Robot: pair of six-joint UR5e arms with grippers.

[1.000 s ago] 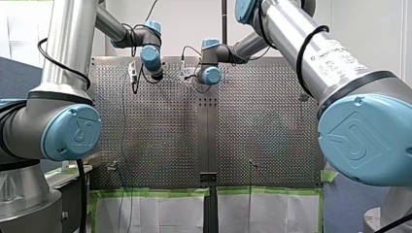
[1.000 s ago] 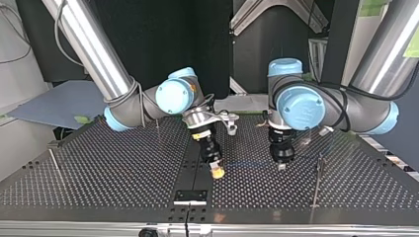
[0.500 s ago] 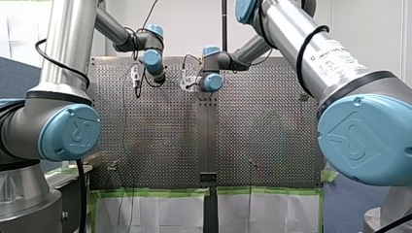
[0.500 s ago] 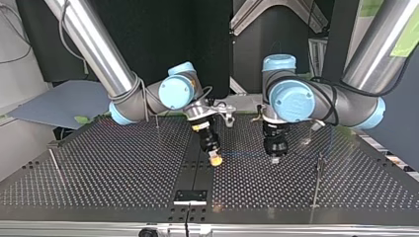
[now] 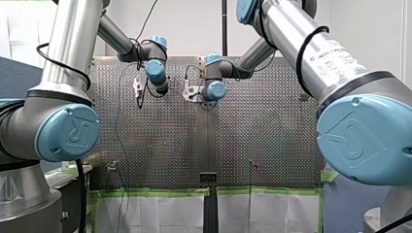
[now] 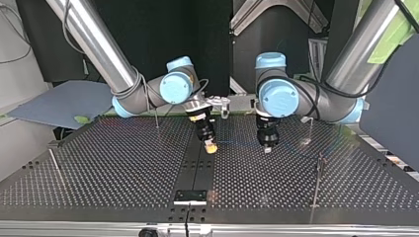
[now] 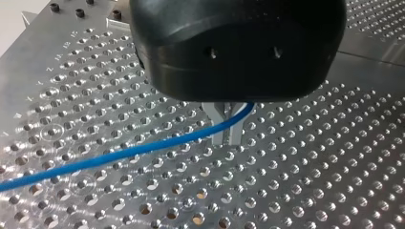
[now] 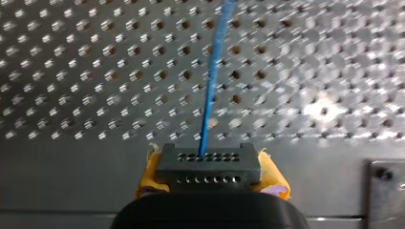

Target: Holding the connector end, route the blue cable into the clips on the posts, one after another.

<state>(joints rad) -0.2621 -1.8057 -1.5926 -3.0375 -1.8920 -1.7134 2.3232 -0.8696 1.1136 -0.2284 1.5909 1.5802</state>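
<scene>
In the left wrist view my left gripper (image 7: 228, 128) has its metal fingers shut on the blue cable (image 7: 119, 155), which trails away low over the perforated plate. In the right wrist view my right gripper (image 8: 208, 177) pinches a black connector block (image 8: 208, 164) between yellow pads; the cable (image 8: 215, 71) leaves its top face. The top view shows my right gripper (image 6: 211, 147) left of my left gripper (image 6: 267, 148), both just above the table near its middle. Seen from the front, my left gripper (image 5: 140, 95) and right gripper (image 5: 187, 92) hang side by side.
Thin posts stand around the perforated table (image 6: 108, 173): one at the top view's right front (image 6: 318, 180), one at its left (image 6: 53, 162), one behind my right arm (image 6: 157, 118). A black bracket (image 6: 190, 196) sits at the table's edge nearest the top view's camera.
Both arms have drawn back from the top view's camera toward the table's far side, staying side by side. Both grips are unchanged.
</scene>
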